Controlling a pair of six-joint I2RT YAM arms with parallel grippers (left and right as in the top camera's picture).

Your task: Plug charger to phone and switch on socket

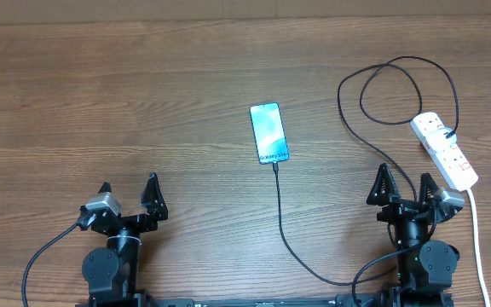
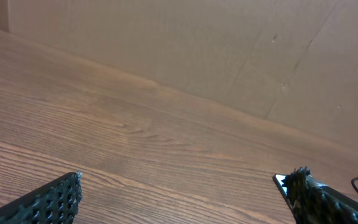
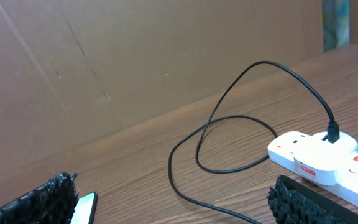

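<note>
We've got the slim rectangular phone with the light blue-white screen lying flat in the middle of the brown wooden surface. The long thin black charger cable meets its near end, runs toward us, then loops up right into the white elongated socket strip with little red switches, near our right claw. Both that one and our left claw have fingers spread wide apart with nothing between them, parked at the near edge well apart from the phone.
</note>
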